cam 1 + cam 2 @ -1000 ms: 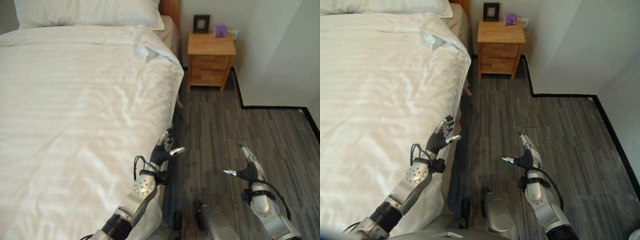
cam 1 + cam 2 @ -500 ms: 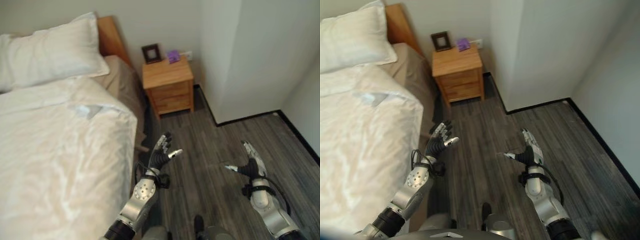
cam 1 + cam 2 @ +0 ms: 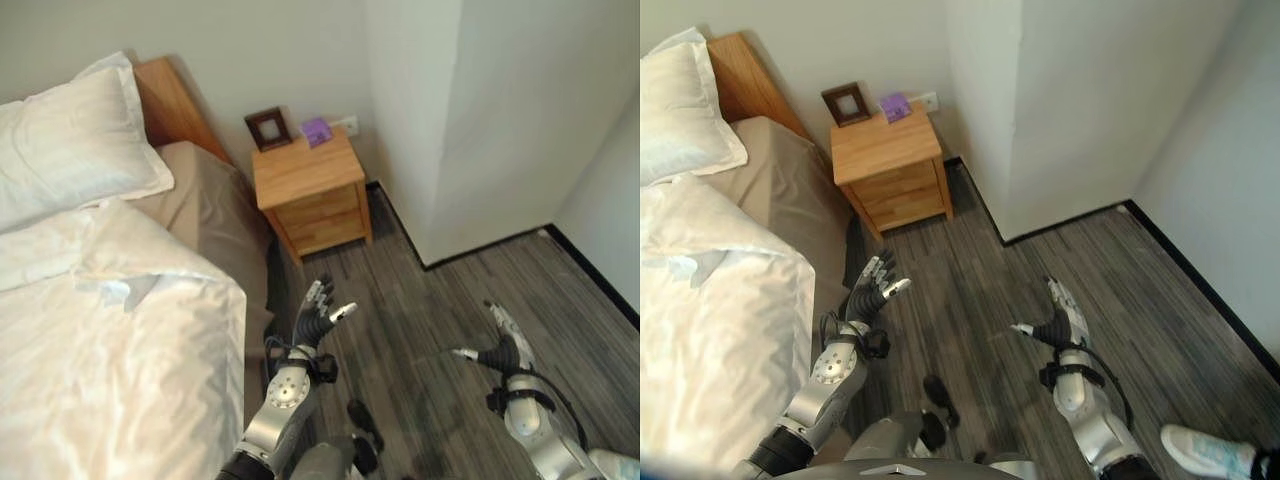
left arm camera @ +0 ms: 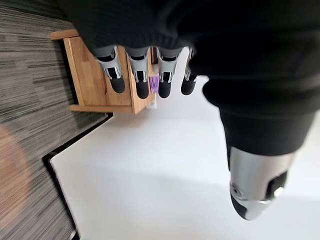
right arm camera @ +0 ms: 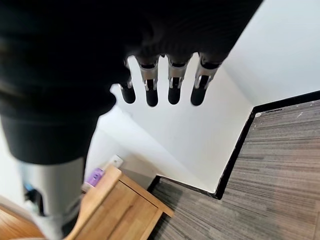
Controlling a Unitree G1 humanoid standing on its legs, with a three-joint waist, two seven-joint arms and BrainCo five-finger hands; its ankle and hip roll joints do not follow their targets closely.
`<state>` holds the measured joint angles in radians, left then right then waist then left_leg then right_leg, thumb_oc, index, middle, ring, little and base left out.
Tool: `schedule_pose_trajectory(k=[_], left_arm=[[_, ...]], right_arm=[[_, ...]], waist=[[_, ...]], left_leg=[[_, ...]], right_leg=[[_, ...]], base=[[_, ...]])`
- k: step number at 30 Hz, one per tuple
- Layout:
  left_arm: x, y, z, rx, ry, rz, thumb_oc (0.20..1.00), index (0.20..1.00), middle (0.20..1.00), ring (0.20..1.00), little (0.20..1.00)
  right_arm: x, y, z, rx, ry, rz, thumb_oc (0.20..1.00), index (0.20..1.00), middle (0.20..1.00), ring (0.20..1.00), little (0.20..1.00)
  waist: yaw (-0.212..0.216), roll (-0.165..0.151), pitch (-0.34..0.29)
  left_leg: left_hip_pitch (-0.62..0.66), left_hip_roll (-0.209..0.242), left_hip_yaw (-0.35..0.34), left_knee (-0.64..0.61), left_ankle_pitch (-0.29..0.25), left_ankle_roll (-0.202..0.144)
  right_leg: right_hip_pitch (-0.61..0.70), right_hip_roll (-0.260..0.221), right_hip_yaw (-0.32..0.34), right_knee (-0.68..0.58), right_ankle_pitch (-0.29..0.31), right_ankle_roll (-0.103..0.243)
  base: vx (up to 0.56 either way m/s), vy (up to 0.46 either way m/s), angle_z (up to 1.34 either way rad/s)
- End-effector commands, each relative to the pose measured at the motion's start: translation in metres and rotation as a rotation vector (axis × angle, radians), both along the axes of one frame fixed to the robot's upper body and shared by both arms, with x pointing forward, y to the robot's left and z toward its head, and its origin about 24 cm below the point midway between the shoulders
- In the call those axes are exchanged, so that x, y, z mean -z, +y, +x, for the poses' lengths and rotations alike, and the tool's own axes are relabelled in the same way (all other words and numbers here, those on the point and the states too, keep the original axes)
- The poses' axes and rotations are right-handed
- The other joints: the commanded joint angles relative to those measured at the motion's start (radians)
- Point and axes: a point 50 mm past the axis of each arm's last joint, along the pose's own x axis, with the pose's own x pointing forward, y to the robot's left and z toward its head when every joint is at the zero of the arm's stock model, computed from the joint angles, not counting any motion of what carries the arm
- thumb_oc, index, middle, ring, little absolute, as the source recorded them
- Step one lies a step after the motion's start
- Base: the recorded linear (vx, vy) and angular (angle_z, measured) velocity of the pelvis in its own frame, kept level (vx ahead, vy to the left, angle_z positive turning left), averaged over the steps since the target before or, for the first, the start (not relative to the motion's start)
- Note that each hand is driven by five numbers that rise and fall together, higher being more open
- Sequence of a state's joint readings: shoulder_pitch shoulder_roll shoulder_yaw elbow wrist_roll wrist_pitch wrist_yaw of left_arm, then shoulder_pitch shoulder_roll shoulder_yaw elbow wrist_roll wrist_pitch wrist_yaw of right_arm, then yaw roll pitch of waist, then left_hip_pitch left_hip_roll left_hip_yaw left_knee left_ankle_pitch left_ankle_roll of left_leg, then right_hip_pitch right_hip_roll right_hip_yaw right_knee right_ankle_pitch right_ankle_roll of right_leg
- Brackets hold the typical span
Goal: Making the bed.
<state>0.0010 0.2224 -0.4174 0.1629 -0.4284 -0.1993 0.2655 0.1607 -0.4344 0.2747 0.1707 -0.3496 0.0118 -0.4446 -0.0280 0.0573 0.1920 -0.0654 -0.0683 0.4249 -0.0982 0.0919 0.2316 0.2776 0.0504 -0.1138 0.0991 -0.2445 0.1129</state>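
In the left eye view the bed [image 3: 200,215] lay at the robot's left, its white duvet [image 3: 100,360] short of the pillow [image 3: 70,140], tan sheet bare between. The left hand [image 3: 318,318] hung over the floor beside the bed, fingers spread, empty. The right hand [image 3: 503,347] was well apart, fingers straight.

In the right eye view a wooden nightstand [image 3: 890,165] carried a picture frame [image 3: 846,103].

In the left wrist view straight fingers [image 4: 141,75] pointed toward the nightstand.

In the right wrist view the fingers [image 5: 172,82] were extended, holding nothing.

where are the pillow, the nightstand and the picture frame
pillow [image 3: 70,140], left eye view, middle of its top face
nightstand [image 3: 305,172], left eye view, wooden top
picture frame [image 3: 847,104], right eye view, its centre
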Motion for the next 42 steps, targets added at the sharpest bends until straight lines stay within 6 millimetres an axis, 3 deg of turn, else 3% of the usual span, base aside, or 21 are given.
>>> schedule_pose_trajectory(k=[1, 2, 3, 4, 6, 11, 13, 15, 18, 21, 24, 26, 27, 30, 32, 33, 34, 36, 38, 40, 42], left_arm=[[-0.026, 0.008, 0.010, 0.011, -0.126, -0.001, 1.000, 1.000, 1.000, 1.000, 1.000], [-0.026, 0.008, 0.010, 0.011, -0.127, -0.001, 1.000, 1.000, 1.000, 1.000, 1.000], [-0.027, 0.008, 0.011, 0.013, -0.132, 0.010, 1.000, 1.000, 1.000, 1.000, 1.000], [-0.032, 0.011, 0.013, 0.017, -0.160, 0.047, 1.000, 1.000, 1.000, 1.000, 1.000], [-0.036, 0.011, 0.015, 0.016, -0.179, 0.058, 1.000, 1.000, 1.000, 1.000, 1.000], [-0.046, 0.016, 0.019, 0.022, -0.229, 0.066, 1.000, 1.000, 1.000, 1.000, 1.000], [-0.050, 0.020, 0.021, 0.015, -0.251, 0.079, 1.000, 1.000, 1.000, 1.000, 1.000], [-0.051, 0.030, 0.023, -0.016, -0.255, 0.097, 1.000, 1.000, 1.000, 1.000, 1.000], [-0.048, 0.044, 0.021, -0.054, -0.245, 0.134, 1.000, 1.000, 1.000, 1.000, 1.000], [-0.036, 0.063, 0.009, -0.135, -0.189, 0.120, 1.000, 1.000, 1.000, 1.000, 1.000], [-0.026, 0.074, -0.002, -0.194, -0.141, 0.092, 1.000, 1.000, 1.000, 1.000, 1.000], [-0.021, 0.080, -0.009, -0.223, -0.114, 0.067, 1.000, 1.000, 1.000, 1.000, 1.000], [-0.021, 0.080, -0.009, -0.228, -0.113, 0.046, 1.000, 1.000, 1.000, 1.000, 1.000], [-0.022, 0.081, -0.008, -0.244, -0.115, 0.013, 1.000, 1.000, 1.000, 1.000, 1.000], [-0.024, 0.080, -0.006, -0.238, -0.120, -0.013, 1.000, 1.000, 1.000, 1.000, 1.000], [-0.024, 0.080, -0.006, -0.238, -0.122, -0.023, 1.000, 1.000, 1.000, 1.000, 1.000], [-0.024, 0.080, -0.006, -0.238, -0.121, -0.023, 1.000, 1.000, 1.000, 1.000, 1.000], [-0.024, 0.079, -0.007, -0.231, -0.119, -0.033, 1.000, 1.000, 1.000, 1.000, 1.000], [-0.023, 0.081, -0.009, -0.225, -0.111, -0.020, 1.000, 1.000, 1.000, 1.000, 1.000], [-0.017, 0.085, -0.016, -0.228, -0.084, -0.008, 1.000, 1.000, 1.000, 1.000, 1.000], [-0.014, 0.086, -0.016, -0.202, -0.062, 0.012, 1.000, 1.000, 1.000, 1.000, 1.000]], right_arm=[[-0.035, 0.003, 0.030, -0.039, -0.176, -0.021, 1.000, 1.000, 1.000, 1.000, 1.000], [-0.035, 0.003, 0.030, -0.039, -0.176, -0.021, 1.000, 1.000, 1.000, 1.000, 1.000], [-0.037, 0.004, 0.031, -0.046, -0.180, -0.027, 1.000, 1.000, 1.000, 1.000, 1.000], [-0.044, 0.002, 0.035, -0.045, -0.216, -0.037, 1.000, 1.000, 1.000, 1.000, 1.000], [-0.052, 0.000, 0.036, -0.036, -0.258, -0.037, 1.000, 1.000, 1.000, 1.000, 1.000], [-0.076, -0.011, 0.039, -0.034, -0.355, -0.077, 1.000, 1.000, 1.000, 1.000, 1.000], [-0.085, -0.019, 0.039, -0.024, -0.387, -0.117, 1.000, 1.000, 1.000, 1.000, 1.000], [-0.096, -0.026, 0.041, -0.025, -0.419, -0.159, 1.000, 1.000, 1.000, 1.000, 1.000], [-0.105, -0.032, 0.043, -0.024, -0.443, -0.204, 1.000, 1.000, 1.000, 1.000, 1.000], [-0.106, -0.031, 0.047, -0.031, -0.437, -0.193, 1.000, 1.000, 1.000, 1.000, 1.000], [-0.106, -0.025, 0.052, -0.058, -0.433, -0.177, 1.000, 1.000, 1.000, 1.000, 1.000], [-0.111, -0.022, 0.054, -0.076, -0.448, -0.152, 1.000, 1.000, 1.000, 1.000, 1.000], [-0.115, -0.021, 0.056, -0.083, -0.469, -0.150, 1.000, 1.000, 1.000, 1.000, 1.000], [-0.125, -0.021, 0.060, -0.080, -0.513, -0.137, 1.000, 1.000, 1.000, 1.000, 1.000], [-0.129, -0.024, 0.060, -0.058, -0.532, -0.137, 1.000, 1.000, 1.000, 1.000, 1.000], [-0.132, -0.025, 0.060, -0.050, -0.543, -0.137, 1.000, 1.000, 1.000, 1.000, 1.000], [-0.132, -0.025, 0.060, -0.050, -0.543, -0.137, 1.000, 1.000, 1.000, 1.000, 1.000], [-0.140, -0.030, 0.059, -0.025, -0.579, -0.133, 1.000, 1.000, 1.000, 1.000, 1.000], [-0.157, -0.043, 0.059, 0.028, -0.644, -0.167, 1.000, 1.000, 1.000, 1.000, 1.000], [-0.174, -0.057, 0.063, 0.060, -0.677, -0.225, 1.000, 1.000, 1.000, 1.000, 1.000], [-0.177, -0.075, 0.064, 0.118, -0.660, -0.239, 1.000, 1.000, 1.000, 1.000, 1.000]], waist=[[0.062, -0.058, 0.001], [0.062, -0.060, 0.000], [0.059, -0.061, 0.008], [0.049, -0.049, 0.022], [0.027, -0.027, 0.040], [-0.013, -0.036, 0.048], [-0.026, -0.052, 0.038], [-0.033, -0.064, 0.035], [-0.046, -0.067, 0.041], [-0.045, -0.082, 0.015], [-0.037, -0.063, -0.007], [-0.020, -0.049, -0.007], [-0.005, -0.055, 0.010], [0.008, -0.068, 0.047], [0.015, -0.075, 0.051], [0.016, -0.075, 0.050], [0.017, -0.075, 0.049], [0.024, -0.077, 0.040], [0.029, -0.062, 0.024], [0.045, -0.066, 0.000], [0.054, -0.092, -0.015]], left_leg=[[0.045, 0.068, 0.035, 0.033, -0.056, -0.193], [0.043, 0.067, 0.035, 0.034, -0.057, -0.191], [0.062, 0.062, 0.020, 0.031, -0.072, -0.182], [0.114, 0.070, -0.022, 0.017, -0.101, -0.171], [0.150, 0.087, -0.104, 0.011, -0.118, -0.176], [0.206, 0.076, -0.271, 0.011, -0.153, -0.203], [0.216, 0.063, -0.357, 0.011, -0.171, -0.214], [0.245, 0.059, -0.459, 0.011, -0.194, -0.226], [0.293, 0.076, -0.545, 0.011, -0.229, -0.243], [0.344, 0.099, -0.590, 0.011, -0.259, -0.265], [0.347, 0.132, -0.587, 0.049, -0.250, -0.283], [0.282, 0.136, -0.573, 0.197, -0.219, -0.306], [0.222, 0.121, -0.561, 0.287, -0.161, -0.327], [0.094, 0.156, -0.414, 0.465, -0.128, -0.322], [0.059, 0.219, -0.244, 0.432, -0.138, -0.311], [0.054, 0.226, -0.189, 0.405, -0.149, -0.306], [0.056, 0.224, -0.187, 0.402, -0.149, -0.305], [0.020, 0.188, -0.089, 0.338, -0.151, -0.284], [0.006, 0.160, 0.021, 0.243, -0.110, -0.270], [0.052, 0.115, -0.034, 0.132, -0.098, -0.251], [0.092, 0.112, -0.047, 0.074, -0.086, -0.244]], right_leg=[[-0.041, -0.183, 0.000, 0.112, 0.196, 0.100], [-0.046, -0.185, 0.001, 0.120, 0.192, 0.101], [-0.088, -0.191, 0.005, 0.217, 0.231, 0.127], [-0.186, -0.176, 0.036, 0.377, 0.311, 0.141], [-0.304, -0.117, 0.078, 0.464, 0.243, 0.099], [-0.359, -0.081, 0.155, 0.199, 0.142, 0.016], [-0.372, -0.063, 0.248, 0.029, 0.176, 0.011], [-0.455, -0.055, 0.309, -0.075, 0.262, 0.038], [-0.496, -0.063, 0.289, -0.111, 0.305, 0.051], [-0.437, -0.101, 0.270, -0.140, 0.341, 0.036], [-0.395, -0.093, 0.258, -0.148, 0.340, 0.025], [-0.332, -0.093, 0.229, -0.167, 0.313, 0.009], [-0.303, -0.108, 0.216, -0.176, 0.310, -0.004], [-0.221, -0.138, 0.150, -0.186, 0.258, -0.037], [-0.185, -0.161, 0.078, -0.186, 0.225, -0.045], [-0.175, -0.167, 0.055, -0.186, 0.215, -0.045], [-0.176, -0.168, 0.055, -0.186, 0.215, -0.044], [-0.146, -0.167, 0.007, -0.186, 0.192, -0.041], [-0.104, -0.144, -0.050, -0.186, 0.149, -0.037], [-0.067, -0.144, -0.083, -0.165, 0.143, -0.026], [-0.076, -0.148, -0.111, -0.082, 0.130, -0.013]], base=[[0.16, 0.089, 0.55], [0.14, 0.077, 0.94], [0.21, 0.088, 0.91], [0.31, 0.110, 0.81], [0.32, 0.044, 0.73], [0.31, -0.070, 1.64], [0.39, -0.151, 1.69], [0.46, -0.216, 1.31], [0.44, -0.260, 1.37], [0.28, -0.290, 1.21], [0.23, -0.212, 0.89], [0.20, -0.194, 0.46], [0.16, -0.154, 0.33], [0.08, -0.179, 0.40], [0.09, -0.145, 0.75], [0.07, -0.067, 0.99], [0.09, -0.043, 1.08], [0.18, -0.054, 1.29], [0.29, 0.021, 1.34], [0.27, 0.138, 1.01], [0.17, 0.051, 0.49]])
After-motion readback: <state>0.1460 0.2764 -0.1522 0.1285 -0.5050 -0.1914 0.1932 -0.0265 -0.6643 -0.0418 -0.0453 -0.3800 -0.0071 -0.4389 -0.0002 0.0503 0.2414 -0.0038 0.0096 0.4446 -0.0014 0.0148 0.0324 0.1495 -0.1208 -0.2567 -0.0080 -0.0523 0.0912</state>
